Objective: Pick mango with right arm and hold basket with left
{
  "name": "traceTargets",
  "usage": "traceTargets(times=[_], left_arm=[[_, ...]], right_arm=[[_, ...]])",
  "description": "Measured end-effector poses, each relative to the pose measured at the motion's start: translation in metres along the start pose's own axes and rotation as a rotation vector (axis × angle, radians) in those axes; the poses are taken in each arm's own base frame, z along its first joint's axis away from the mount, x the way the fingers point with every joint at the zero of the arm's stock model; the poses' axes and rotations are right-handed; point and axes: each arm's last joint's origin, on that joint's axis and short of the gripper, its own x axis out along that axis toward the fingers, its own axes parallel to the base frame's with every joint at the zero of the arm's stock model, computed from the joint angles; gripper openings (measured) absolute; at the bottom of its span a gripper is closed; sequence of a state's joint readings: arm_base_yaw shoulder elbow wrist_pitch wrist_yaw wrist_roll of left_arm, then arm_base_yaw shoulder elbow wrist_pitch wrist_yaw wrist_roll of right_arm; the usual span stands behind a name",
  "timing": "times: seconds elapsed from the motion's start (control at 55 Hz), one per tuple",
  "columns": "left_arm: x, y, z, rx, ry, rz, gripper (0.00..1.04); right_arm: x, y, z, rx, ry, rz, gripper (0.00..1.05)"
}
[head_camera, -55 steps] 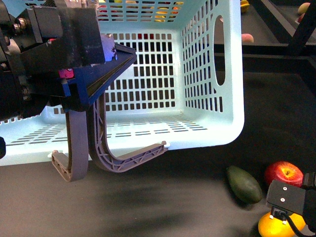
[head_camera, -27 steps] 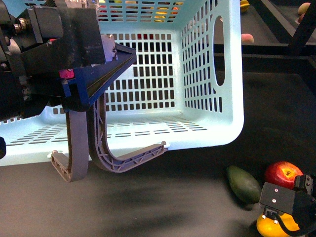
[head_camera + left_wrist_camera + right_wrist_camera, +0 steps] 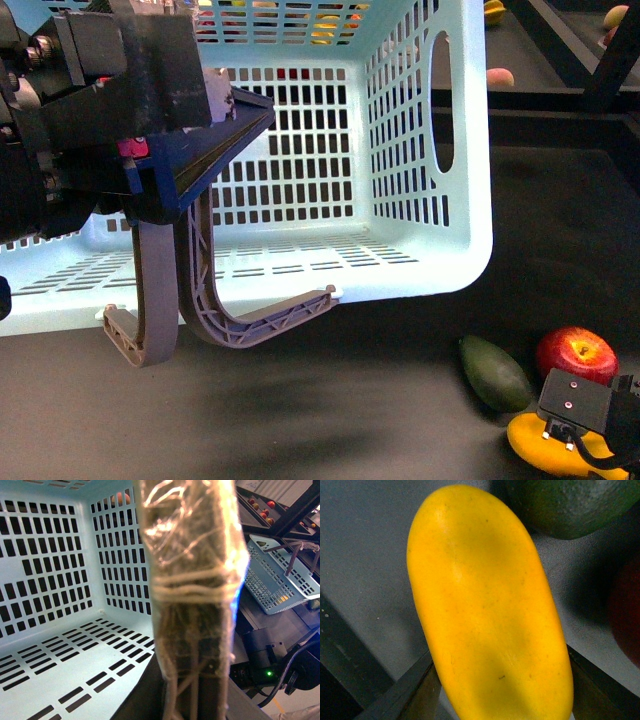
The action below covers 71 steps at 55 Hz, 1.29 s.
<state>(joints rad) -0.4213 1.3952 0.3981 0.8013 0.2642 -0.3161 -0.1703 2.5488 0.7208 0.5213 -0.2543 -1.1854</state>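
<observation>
Between the right gripper's fingers sits the mango. One dark finger presses each flank near one end, so the grip is closed on the fruit. From the front, the mango lies long and low at the table's near right corner, partly under the gripper. I cannot tell whether it is clear of the surface. Just beside it are a green fruit and, further right, an apple. All three are close together.

On the other side, the left gripper is clamped on the basket's handles, which hang below it in a curve. The left wrist view shows a blurred, tape-wrapped handle running up between the fingers. The basket is tilted with its open mouth toward the camera, and it is well apart from the fruit.
</observation>
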Motion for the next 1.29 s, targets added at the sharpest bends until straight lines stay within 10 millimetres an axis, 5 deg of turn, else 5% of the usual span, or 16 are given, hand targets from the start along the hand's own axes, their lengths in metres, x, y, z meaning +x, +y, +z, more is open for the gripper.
traceTargets(times=[0.364, 0.764, 0.91, 1.019, 1.292], left_arm=[[0.0, 0.0, 0.0, 0.0, 0.0, 0.0, 0.09], [0.0, 0.0, 0.0, 0.0, 0.0, 0.0, 0.09], [0.0, 0.0, 0.0, 0.0, 0.0, 0.0, 0.09], [0.0, 0.0, 0.0, 0.0, 0.0, 0.0, 0.09], [0.0, 0.0, 0.0, 0.0, 0.0, 0.0, 0.09]], right_arm=[[-0.047, -0.013, 0.004, 0.186, -0.236, -0.126, 0.57], [-0.151, -0.013, 0.024, 0.419, -0.643, -0.359, 0.57], [-0.211, -0.024, 0.051, 0.579, -0.843, -0.522, 0.57], [-0.238, -0.024, 0.083, 0.696, -0.953, -0.549, 0.57], [-0.246, -0.019, 0.155, 0.75, -1.051, -0.459, 0.56]])
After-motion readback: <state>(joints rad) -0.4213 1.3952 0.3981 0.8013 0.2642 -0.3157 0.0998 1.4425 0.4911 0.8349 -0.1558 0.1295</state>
